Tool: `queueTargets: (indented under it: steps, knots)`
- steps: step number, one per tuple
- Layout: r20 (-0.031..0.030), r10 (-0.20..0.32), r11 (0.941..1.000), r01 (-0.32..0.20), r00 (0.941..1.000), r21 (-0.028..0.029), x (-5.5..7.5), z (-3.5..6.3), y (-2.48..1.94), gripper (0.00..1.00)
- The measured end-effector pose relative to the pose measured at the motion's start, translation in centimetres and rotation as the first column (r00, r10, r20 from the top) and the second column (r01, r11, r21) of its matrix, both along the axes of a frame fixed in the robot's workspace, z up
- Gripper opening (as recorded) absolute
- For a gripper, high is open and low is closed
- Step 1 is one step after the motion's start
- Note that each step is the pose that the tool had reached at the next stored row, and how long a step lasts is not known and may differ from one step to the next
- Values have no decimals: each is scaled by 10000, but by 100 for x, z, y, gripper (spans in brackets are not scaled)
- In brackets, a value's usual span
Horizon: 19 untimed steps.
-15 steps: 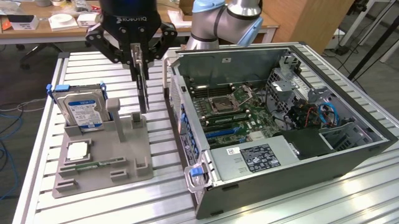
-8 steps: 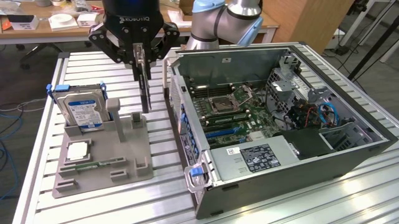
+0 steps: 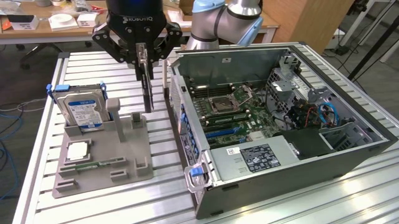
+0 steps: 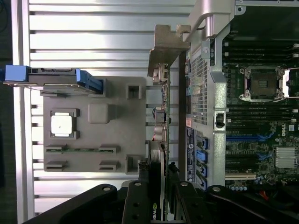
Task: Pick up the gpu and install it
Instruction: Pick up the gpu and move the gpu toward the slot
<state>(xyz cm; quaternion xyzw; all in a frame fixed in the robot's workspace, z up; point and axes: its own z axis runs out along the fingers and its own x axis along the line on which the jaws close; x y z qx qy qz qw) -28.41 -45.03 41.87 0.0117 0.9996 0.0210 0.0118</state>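
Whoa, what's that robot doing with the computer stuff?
The robot's gripper is pinching the gpu, a thin card, by its top edge and holding it upright. The card hangs by the edge of the grey holder, right next to the open computer. It is not inside the computer yet. A hard drive stands in the holder.

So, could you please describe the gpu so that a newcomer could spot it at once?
Find the open computer case on the slatted table; between it and the grey parts holder hangs the black end effector. The gpu is the thin dark card clamped upright in it, unlike the blue-labelled hard drive, which stands in the holder.
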Motion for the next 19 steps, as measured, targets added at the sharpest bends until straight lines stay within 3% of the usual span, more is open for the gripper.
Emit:
queueTargets:
  steps: [19]
  knots:
    - [1, 0, 10000, 0, 10000, 0, 98, 0, 0, 26]
